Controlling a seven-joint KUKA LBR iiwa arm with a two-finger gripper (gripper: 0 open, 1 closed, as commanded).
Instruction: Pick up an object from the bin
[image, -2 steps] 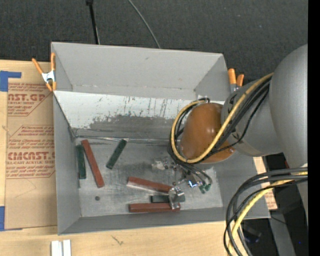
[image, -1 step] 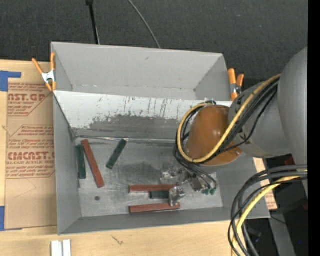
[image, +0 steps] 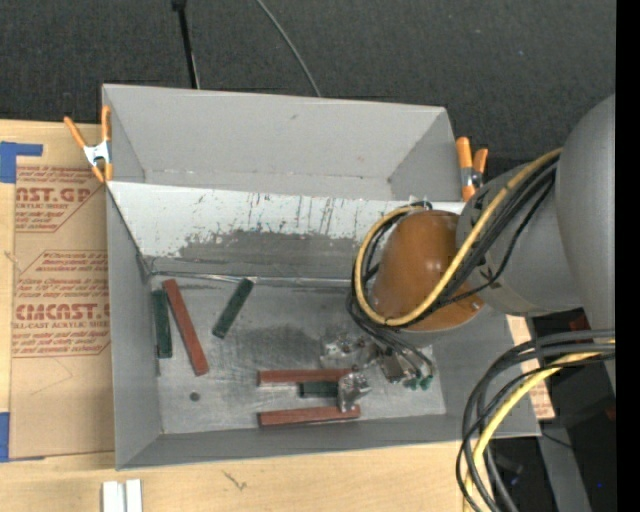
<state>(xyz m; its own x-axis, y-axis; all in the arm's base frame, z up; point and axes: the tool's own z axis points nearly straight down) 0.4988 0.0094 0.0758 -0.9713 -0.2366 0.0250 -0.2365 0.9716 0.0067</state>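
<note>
In the grey metal bin (image: 130, 400), the arm (image: 425, 270) with its orange cover reaches down to the floor's lower right. The gripper (image: 352, 388) sits low at the right end of a long, flat red-brown bar (image: 285, 378), which lies against a short dark green bar (image: 320, 388). I cannot tell how far open the gripper is or whether it holds anything.

Grey arm (image: 590, 230) in from the right, orange wrist cover (image: 420, 270) looped by cables (image: 368, 255), hand (image: 352, 385) low, angled leftward
</note>
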